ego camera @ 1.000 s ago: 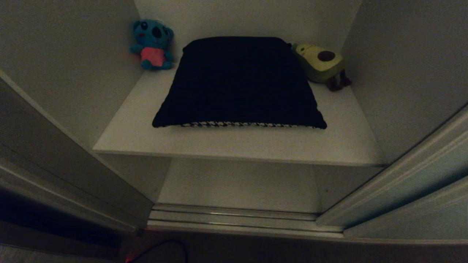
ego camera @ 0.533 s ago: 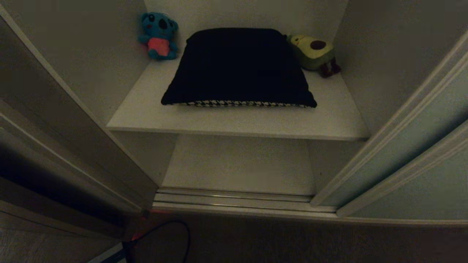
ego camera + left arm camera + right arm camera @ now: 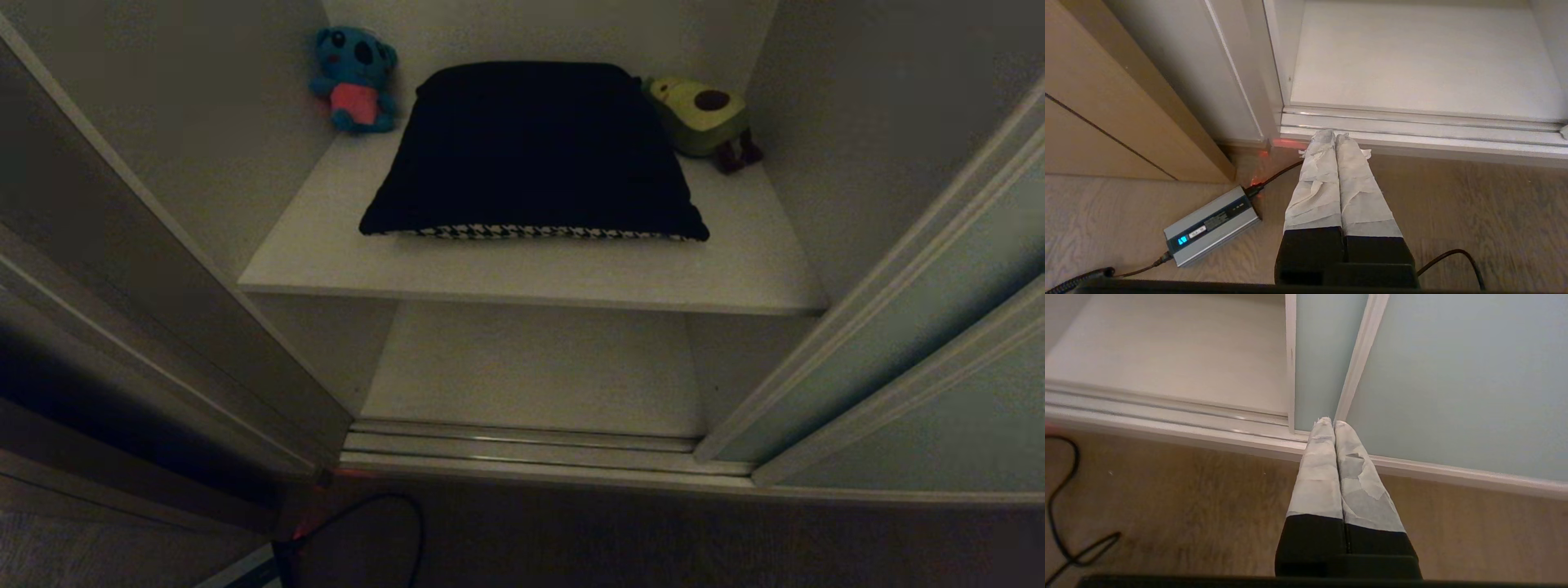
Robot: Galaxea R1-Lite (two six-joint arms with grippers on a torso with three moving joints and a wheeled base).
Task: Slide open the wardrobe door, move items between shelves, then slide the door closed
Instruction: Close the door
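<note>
The wardrobe stands open in the head view. A big square cushion (image 3: pixel 531 147) lies flat on the upper shelf (image 3: pixel 531 273), dark side up, with a houndstooth strip along its front edge. Below it the lower shelf (image 3: pixel 531 367) is bare. The pale grey-green sliding wardrobe door (image 3: pixel 922 327) is slid aside at the right, and the right wrist view shows it too (image 3: pixel 1453 375). Neither arm shows in the head view. My left gripper (image 3: pixel 1334 136) hangs shut and holding nothing over the wooden floor before the door track. My right gripper (image 3: pixel 1329 424) is also shut with nothing in it, near the door's lower edge.
A blue plush toy (image 3: pixel 355 77) sits in the shelf's back left corner and an avocado plush (image 3: pixel 706 118) in the back right. A grey power brick (image 3: pixel 1212 224) with black cables lies on the floor at the left. A darker side frame (image 3: pixel 122 327) bounds the opening's left.
The whole head view has shifted: the wardrobe now sits higher and looks a little smaller, with more floor and a cable showing. The cushion and plush toys have kept their places on the shelf.
</note>
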